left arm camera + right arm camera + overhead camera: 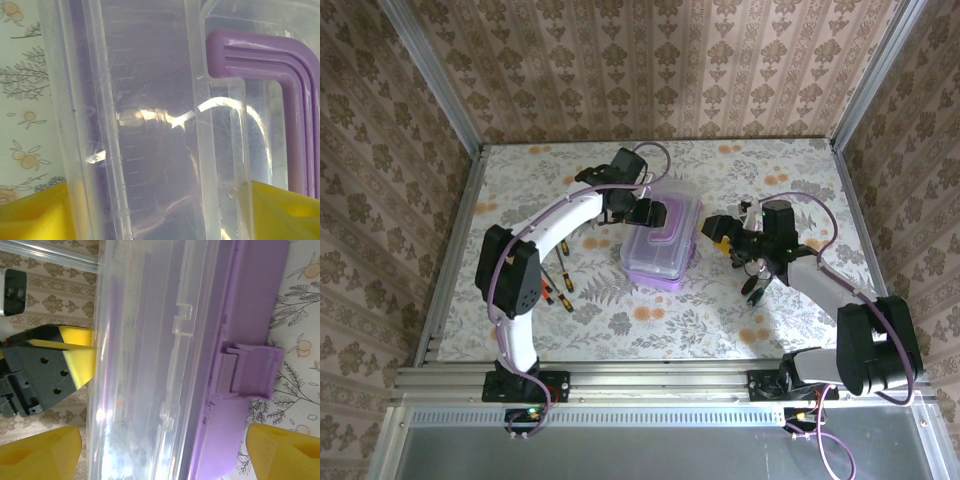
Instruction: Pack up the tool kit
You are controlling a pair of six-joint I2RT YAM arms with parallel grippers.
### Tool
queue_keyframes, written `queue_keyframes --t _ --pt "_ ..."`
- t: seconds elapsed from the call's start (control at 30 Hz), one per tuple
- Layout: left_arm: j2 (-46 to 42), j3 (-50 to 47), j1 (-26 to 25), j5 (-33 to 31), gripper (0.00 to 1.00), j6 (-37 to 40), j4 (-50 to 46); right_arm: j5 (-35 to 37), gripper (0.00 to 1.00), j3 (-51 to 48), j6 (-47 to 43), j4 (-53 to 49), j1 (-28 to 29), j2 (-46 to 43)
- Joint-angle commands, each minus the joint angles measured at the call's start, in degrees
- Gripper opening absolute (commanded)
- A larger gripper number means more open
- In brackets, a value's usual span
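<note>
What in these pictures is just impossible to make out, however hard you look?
- Inside the purple box: too small in the top view; in the left wrist view, glare on the clear lid hides any contents.
- Screwdrivers: top view, partly under the left arm, so their number is unclear.
- Left fingers: left wrist view, cut off by the bottom edge; pressing the lid or just beside it, unclear.
- Latch: right wrist view, fastened or not, unclear.

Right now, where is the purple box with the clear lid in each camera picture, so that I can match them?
Top external: the box stands near the picture's centre.
Left wrist: its clear lid runs up the middle, purple handle at right.
Right wrist: lid at centre, purple latch right of it.
Shared landmark: the floral table cover.
</note>
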Motion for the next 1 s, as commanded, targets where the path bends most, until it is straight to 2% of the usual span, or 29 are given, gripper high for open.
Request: queue_keyframes --t 0.0,0.2,0.57,0.97 --pt "-1.18 -3.16 0.51 8.64 0.51 -3.10 0.68 1.65 0.87 2.18 -0.34 -0.46 1.89 1.99" --pt "-3.71 -5.76 2.18 10.91 0.51 -4.29 4.59 0.64 0.86 2.82 2.41 4.15 3.84 5.24" --pt "-4.63 -8.51 3.46 17.46 0.51 -5.45 10.58 0.31 0.85 3.48 3.28 4.15 4.52 1.89" --pt "-5.65 -10.09 4.43 17.97 0.52 -6.65 12.96 0.21 0.84 5.78 4.38 4.47 6.34 1.35"
